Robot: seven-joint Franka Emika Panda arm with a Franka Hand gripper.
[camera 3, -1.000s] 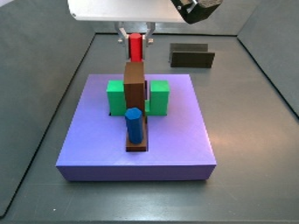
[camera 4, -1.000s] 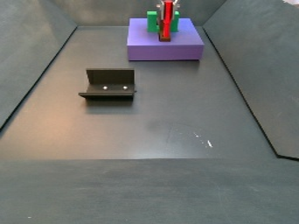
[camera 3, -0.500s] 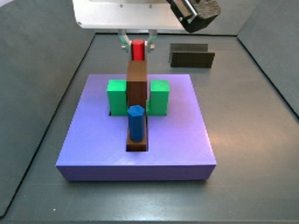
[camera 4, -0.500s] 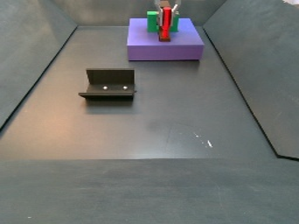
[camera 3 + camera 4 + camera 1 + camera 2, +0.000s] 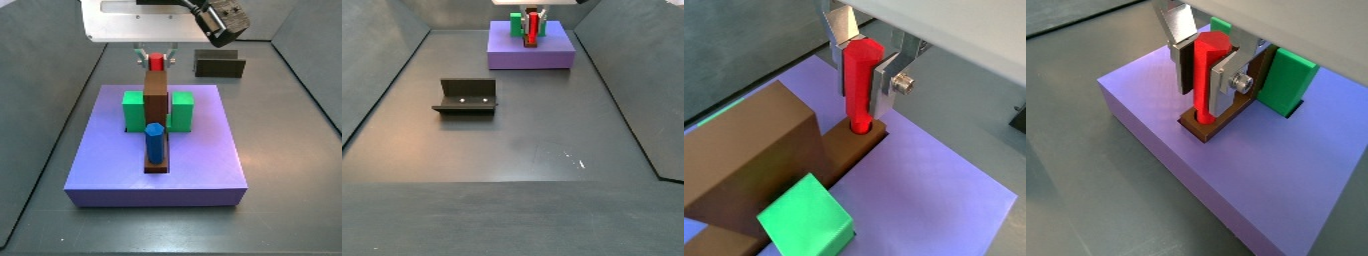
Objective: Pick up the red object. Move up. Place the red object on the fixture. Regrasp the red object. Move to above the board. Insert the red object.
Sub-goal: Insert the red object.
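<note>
The fixture [image 5: 466, 97] is seen on the bare floor nearest the camera, well apart from the board [image 5: 531, 56] by the far edge. Over the board, the red object [image 5: 862, 84] is held upright in the gripper [image 5: 871, 72], its jaws closed on it; its foot apparently touches the brown slab [image 5: 764, 160].

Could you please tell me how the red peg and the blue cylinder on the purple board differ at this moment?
The red peg stands upright between the fingers of the hand, its lower end in the brown slab; the blue cylinder is free of the hand. The red peg sits at the slab's end beyond the green block; the blue cylinder stands at the opposite end. Colour differs: red against blue. Both stand upright over the purple board.
</note>
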